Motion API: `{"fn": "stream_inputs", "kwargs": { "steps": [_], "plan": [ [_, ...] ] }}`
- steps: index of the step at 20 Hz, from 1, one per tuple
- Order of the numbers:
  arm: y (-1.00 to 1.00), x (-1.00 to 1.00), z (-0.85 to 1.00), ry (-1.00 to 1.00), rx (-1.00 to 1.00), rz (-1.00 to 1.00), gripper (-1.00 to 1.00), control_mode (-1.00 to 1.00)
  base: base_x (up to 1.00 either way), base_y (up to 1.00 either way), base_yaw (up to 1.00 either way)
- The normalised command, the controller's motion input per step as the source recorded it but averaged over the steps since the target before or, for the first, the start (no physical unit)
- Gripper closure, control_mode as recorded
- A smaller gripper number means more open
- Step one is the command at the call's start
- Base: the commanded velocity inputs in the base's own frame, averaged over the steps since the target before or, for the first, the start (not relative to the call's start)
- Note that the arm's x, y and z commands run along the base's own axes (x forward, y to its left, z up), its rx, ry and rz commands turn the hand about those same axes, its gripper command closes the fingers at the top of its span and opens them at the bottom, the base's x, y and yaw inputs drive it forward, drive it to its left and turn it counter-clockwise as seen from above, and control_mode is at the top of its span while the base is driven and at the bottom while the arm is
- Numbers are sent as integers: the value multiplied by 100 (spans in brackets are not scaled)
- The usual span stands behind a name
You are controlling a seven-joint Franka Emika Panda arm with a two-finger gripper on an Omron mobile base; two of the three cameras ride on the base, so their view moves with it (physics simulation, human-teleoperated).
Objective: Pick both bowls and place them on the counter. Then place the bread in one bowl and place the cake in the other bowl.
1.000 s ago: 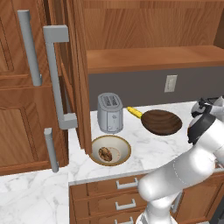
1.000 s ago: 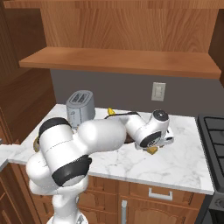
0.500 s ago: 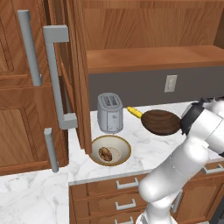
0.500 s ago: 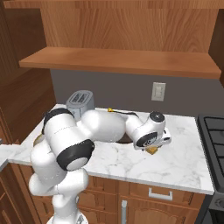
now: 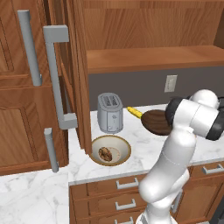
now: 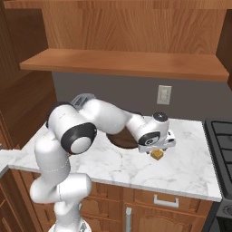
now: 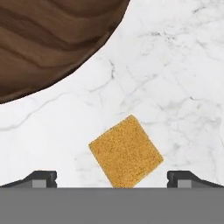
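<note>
The gripper hangs low over the counter with its two dark fingertips spread wide, one at each side of the cake, and clear marble shows between each tip and the tan cube, so nothing is gripped. The cake lies flat on the stone directly below the hand, turned cornerwise to the line between the tips. Just beyond it, up and to the left in the hand view, curves the rim of the dark wood bowl, standing on the counter close to the cube but not touching it. From the left base view the beige bowl sits well off to the arm's far side near the counter's front edge, with the bread already lying in it, and a toaster behind it by the wall. A yellow cylinder lies between toaster and wood bowl. Open veined marble stretches past the cake toward the stove.
</note>
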Motion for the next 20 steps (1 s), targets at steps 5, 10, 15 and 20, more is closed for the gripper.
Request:
{"fn": "stream_inputs", "kwargs": {
  "steps": [5,10,15,20],
  "plan": [
    [-10,15,-18,8,0,0,-100,-100,0,0,0],
    [-17,2,-5,0,0,0,-100,-100,0,0,0],
    [-7,3,-12,1,0,0,-100,-100,0,0,0],
    [6,2,-13,2,0,0,-100,-100,0,0,0]
  ]
}}
